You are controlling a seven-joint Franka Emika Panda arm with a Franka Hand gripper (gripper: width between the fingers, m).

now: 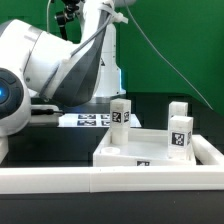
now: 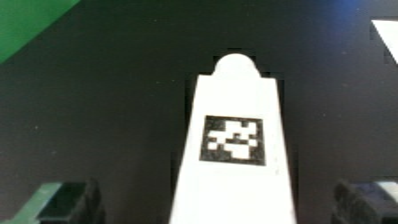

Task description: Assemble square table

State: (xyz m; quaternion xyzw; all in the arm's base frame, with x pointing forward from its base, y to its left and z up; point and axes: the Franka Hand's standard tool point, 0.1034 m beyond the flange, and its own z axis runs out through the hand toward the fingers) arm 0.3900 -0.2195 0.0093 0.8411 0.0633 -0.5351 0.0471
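Over on the exterior view's right sits the tabletop (image 1: pixel 118 154). It is a big white plastic square, tray-like, with a raised rim all round and a small black-and-white tag on its near wall. It lies flat on the black table, just behind the long white border rail (image 1: pixel 100 181) that runs across the front.

3 short white legs are standing upright around it. The left leg (image 1: pixel 121 113) is at the far left corner of the tray with its tag facing us. The near right leg (image 1: pixel 180 134) is on the right side and shows a bold square tag. The far right leg (image 1: pixel 178 107) pokes up just behind that one. Whether any of them are seated in the top or only standing next to it, I cannot tell from here.

The marker board (image 1: pixel 88 120) lies flat on the table, left of the left leg. The arm (image 1: pixel 45 60) bulks large on the exterior view's left.

On the wrist view, a fourth leg (image 2: pixel 233 150) lies long and white on the black surface, with 1 tag on its face and a narrowed, rounded tip at the far end. The gripper (image 2: pixel 214 203) is spread wide: 2 dark fingers (image 2: pixel 61 201) stand off either side of that leg, with black table showing in both gaps and nothing clamped.
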